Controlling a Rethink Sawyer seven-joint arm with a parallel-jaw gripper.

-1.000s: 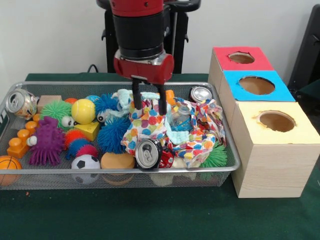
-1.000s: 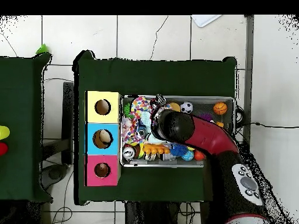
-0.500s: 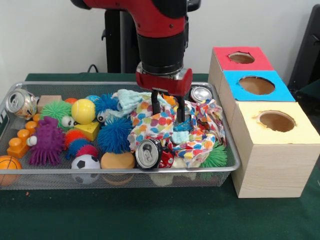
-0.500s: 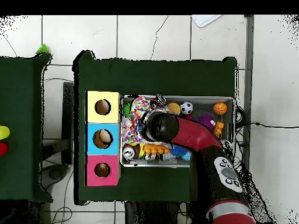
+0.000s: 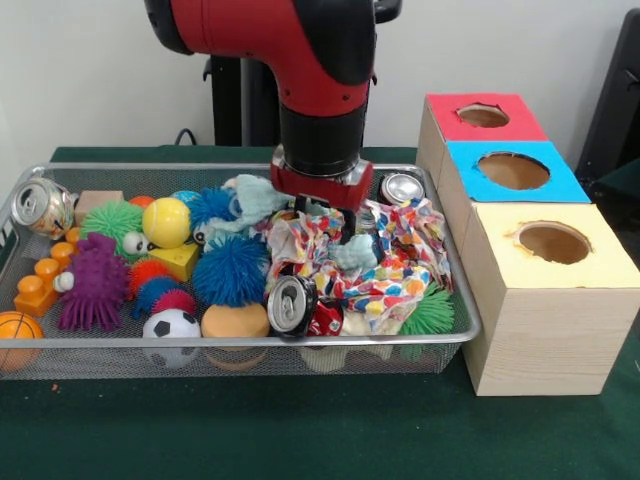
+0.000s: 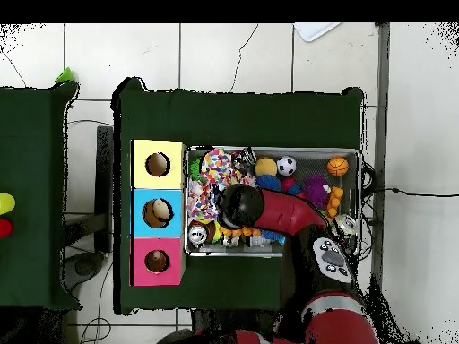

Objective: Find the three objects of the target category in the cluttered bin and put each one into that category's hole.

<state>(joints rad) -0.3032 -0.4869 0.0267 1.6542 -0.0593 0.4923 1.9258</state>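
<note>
**Gripper digging into the cloth pile, hunting for a can**

Nearest, along the front rim of the wire bin, a crushed can is lying end-on beside a soccer ball and a tan ball, with a basketball sitting at the near left corner. Just behind the can, the polka-dot cloth is heaped up, and the gripper is pressing down into its folds. Its tips are buried in fabric, so whether it is gripping anything cannot be told.

Judging by the scene, the search step is underway. The next move probably calls for lifting clear without dragging the cloth along.

Three cans are showing: the near one, another at the far right corner, and a third at the far left. To the right, three box tops are standing in a row: yellow nearest, blue, then red, each with one hole.
</note>
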